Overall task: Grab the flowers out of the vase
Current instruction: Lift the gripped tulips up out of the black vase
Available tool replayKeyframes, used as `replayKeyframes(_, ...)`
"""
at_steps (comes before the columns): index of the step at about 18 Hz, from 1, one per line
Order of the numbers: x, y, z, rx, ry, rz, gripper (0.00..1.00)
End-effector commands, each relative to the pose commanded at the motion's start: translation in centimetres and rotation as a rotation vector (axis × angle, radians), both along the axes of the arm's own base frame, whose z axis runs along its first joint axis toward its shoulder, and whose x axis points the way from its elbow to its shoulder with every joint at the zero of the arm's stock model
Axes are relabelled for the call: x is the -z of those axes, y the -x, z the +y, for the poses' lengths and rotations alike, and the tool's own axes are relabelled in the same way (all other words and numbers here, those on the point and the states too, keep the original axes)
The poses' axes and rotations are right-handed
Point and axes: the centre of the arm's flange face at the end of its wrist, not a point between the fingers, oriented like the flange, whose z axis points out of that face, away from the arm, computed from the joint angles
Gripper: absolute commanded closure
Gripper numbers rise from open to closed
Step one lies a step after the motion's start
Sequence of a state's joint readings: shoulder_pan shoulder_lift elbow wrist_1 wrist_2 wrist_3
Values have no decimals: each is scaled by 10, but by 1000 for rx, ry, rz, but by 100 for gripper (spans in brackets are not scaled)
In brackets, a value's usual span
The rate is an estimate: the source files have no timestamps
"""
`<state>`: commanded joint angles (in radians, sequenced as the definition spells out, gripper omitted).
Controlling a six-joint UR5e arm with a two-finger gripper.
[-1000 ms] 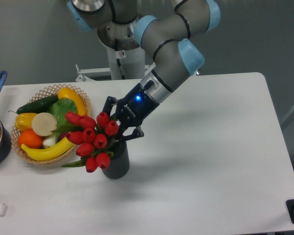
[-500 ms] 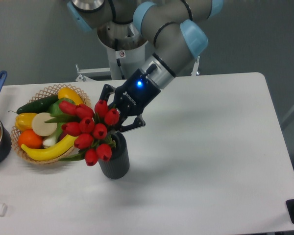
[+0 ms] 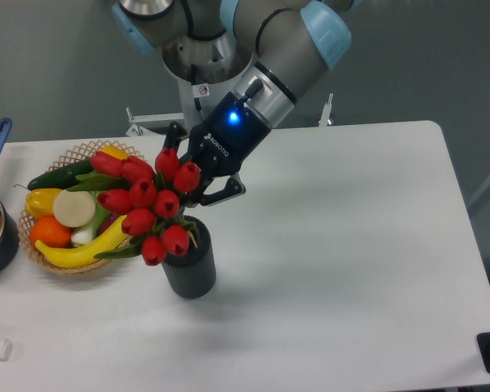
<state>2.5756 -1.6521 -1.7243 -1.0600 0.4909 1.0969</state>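
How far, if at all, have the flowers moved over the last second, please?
Yes: the flowers have risen, pulled up and leftward relative to the vase, which stands where it did.

Flowers [image 3: 143, 204] above vase [image 3: 190, 265], basket [image 3: 41, 253] left of both

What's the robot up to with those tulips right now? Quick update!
Gripper shut on the flowers, bunch tilted left. Stems' lower ends hidden; cannot tell if clear of the vase. Wicker basket sits close on the left.

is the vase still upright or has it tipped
Upright. The vase stands on its base on the table, mouth facing up, while the gripper holds the flowers above it.
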Motion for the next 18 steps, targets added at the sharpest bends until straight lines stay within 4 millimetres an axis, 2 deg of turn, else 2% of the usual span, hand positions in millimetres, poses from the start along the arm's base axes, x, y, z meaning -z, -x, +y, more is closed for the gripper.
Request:
replayKeyframes(6,-16,-1,4,-11,-4,-10,63)
replayKeyframes(11,-46,2,8,-43,-17,-44,63)
replayKeyframes(15,-56,3,8,-46,-28,-32,63)
replayKeyframes(18,-73,7,9,-64,-36,-36,63)
